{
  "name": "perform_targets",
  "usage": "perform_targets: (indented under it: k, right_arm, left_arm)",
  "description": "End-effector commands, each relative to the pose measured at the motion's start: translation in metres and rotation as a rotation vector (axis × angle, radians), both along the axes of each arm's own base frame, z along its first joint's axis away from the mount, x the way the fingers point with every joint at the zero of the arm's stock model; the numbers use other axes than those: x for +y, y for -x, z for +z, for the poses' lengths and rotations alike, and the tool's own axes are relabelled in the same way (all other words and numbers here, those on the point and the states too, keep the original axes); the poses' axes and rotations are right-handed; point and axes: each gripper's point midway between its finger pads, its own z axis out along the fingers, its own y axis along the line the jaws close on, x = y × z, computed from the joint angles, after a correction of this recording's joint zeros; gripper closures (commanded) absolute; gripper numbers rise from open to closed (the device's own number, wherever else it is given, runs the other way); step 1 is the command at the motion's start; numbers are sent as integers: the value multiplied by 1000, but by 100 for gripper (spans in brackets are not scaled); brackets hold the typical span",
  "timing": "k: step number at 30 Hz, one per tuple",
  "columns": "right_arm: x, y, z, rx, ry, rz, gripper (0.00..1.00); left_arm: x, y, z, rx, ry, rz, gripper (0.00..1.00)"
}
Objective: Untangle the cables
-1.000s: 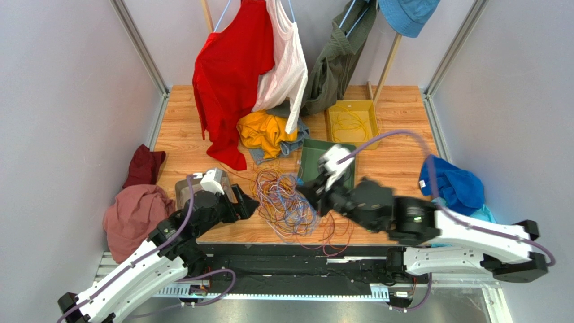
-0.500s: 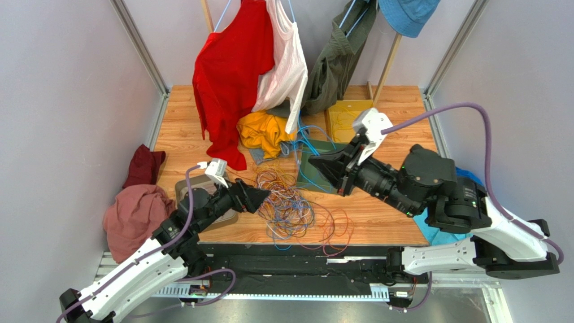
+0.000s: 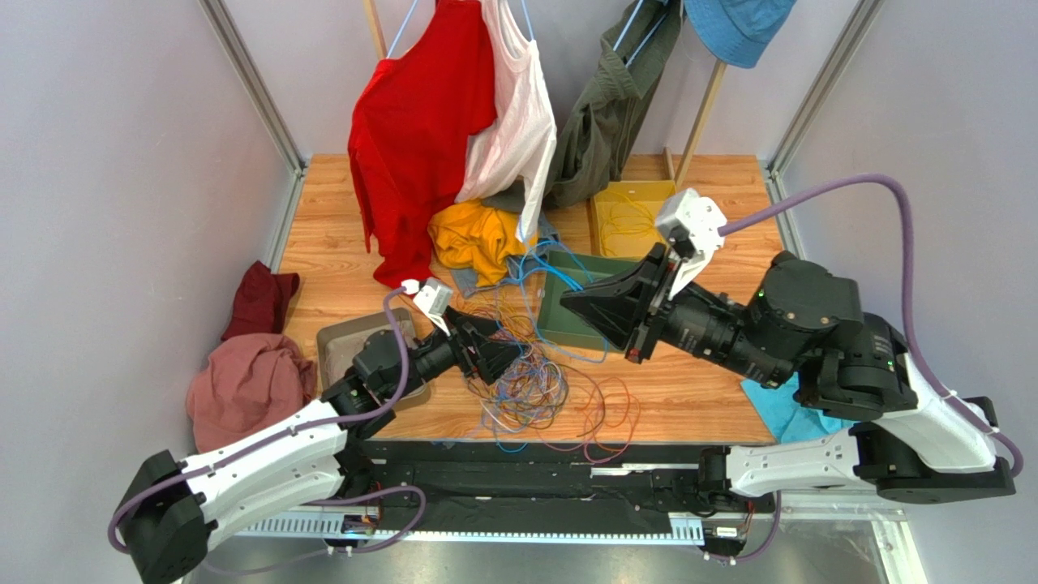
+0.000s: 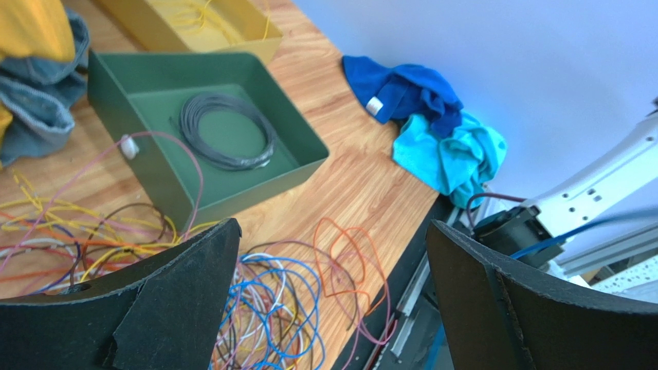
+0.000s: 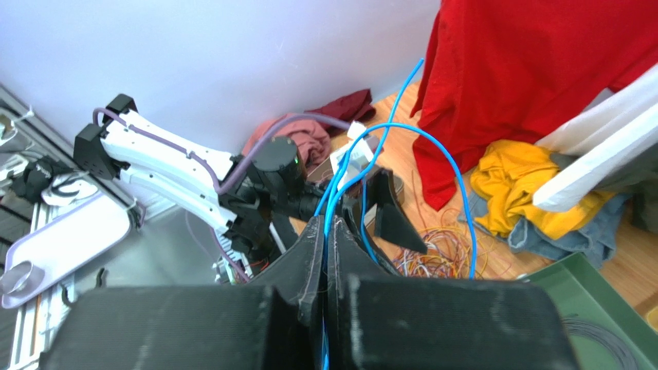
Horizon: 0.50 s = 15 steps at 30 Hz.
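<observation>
**Holding a blue cable above the tangle**

Gripping hard, the right claw point(image 5: 324, 231) has its fingers pressed together on a blue cable point(image 5: 456, 177). It hangs above the counter point(image 3: 329, 243), over the green tray point(image 3: 561, 331) right of the middle. The cable's loops arch up from the pinch toward the far edge. One strand drops to the heap below.

The cables point(image 3: 536, 387) lie in a loose heap at the near edge, about midway along it. Orange, blue, purple, yellow and white strands cross one another, and a few orange and purple loops spill to the right along that edge.

The left claw point(image 4: 332, 227) is spread wide with nothing between its fingers. It hovers well above the heap's left side, pointing toward the green tray.

That tray holds a dark coil point(image 4: 224, 131), and a pink wire is draped over its near wall. A yellow tray point(image 3: 634, 195) with thin yellow wire in it sits behind, near the far right corner.
</observation>
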Motion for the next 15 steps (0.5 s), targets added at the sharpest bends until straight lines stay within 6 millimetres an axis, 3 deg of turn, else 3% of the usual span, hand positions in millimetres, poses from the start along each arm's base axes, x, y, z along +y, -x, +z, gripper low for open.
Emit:
perform_targets:
  k: [1, 5, 9, 11, 13, 14, 15]
  right_arm:
    - [-21, -19, 12, -66, -2, -119, 100]
    - [-43, -58, 9, -140, 49, -350, 100]
    - [-58, -77, 31, -189, 19, -450, 100]
    - [-59, -89, 36, -202, 28, -489, 100]
    - [-57, -100, 36, -203, 41, -513, 100]
    - [-62, -109, 35, -210, 59, -553, 100]
    - [-62, -115, 32, -211, 77, -573, 100]
  left_arm:
    - [1, -11, 10, -12, 29, 57, 2]
    - [16, -11, -22, 57, -14, 121, 5]
    - [42, -14, -64, 191, -59, 250, 5]
    - [59, -15, -78, 235, -52, 336, 5]
    - [83, -16, -104, 338, -86, 461, 6]
    - [93, -16, -103, 373, -53, 517, 8]
    - [109, -9, -128, 479, -93, 587, 8]
